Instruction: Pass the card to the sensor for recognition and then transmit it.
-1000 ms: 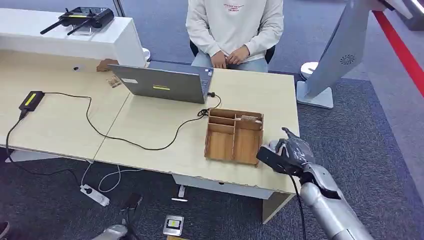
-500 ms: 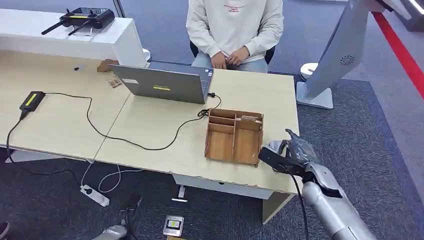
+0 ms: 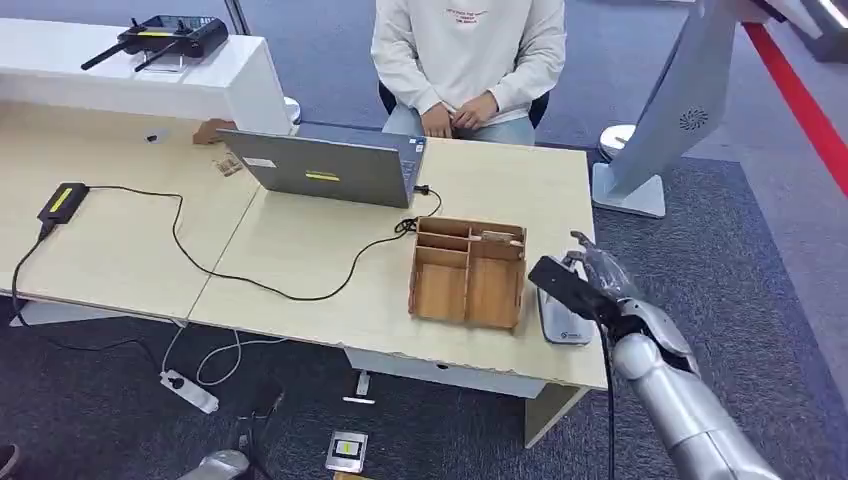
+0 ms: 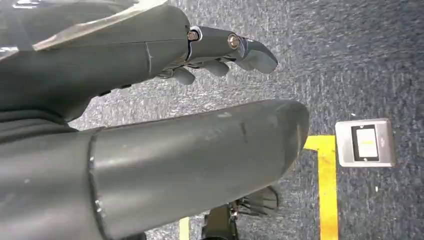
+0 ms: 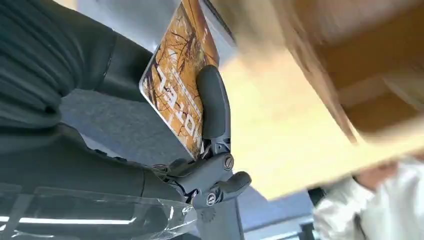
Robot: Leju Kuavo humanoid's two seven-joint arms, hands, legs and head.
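Head view: the right hand (image 3: pixel 590 290) holds the card above the grey sensor (image 3: pixel 563 322) at the desk's edge, beside the wooden tray (image 3: pixel 468 272). Judged step: presenting the card for reading; next, hand it to the seated person (image 3: pixel 468 55).

Left wrist view: the left hand (image 4: pixel 165 75) hangs over carpet, fingers apart, holding nothing.

Right wrist view: the card (image 5: pixel 180 82), pinched, reads "OTEL".

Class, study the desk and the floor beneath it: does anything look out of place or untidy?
Yes. A small grey device lies on the carpet under the desk, beside a white power strip with loose cable. On the desk, a black cable trails from the laptop to a black adapter.
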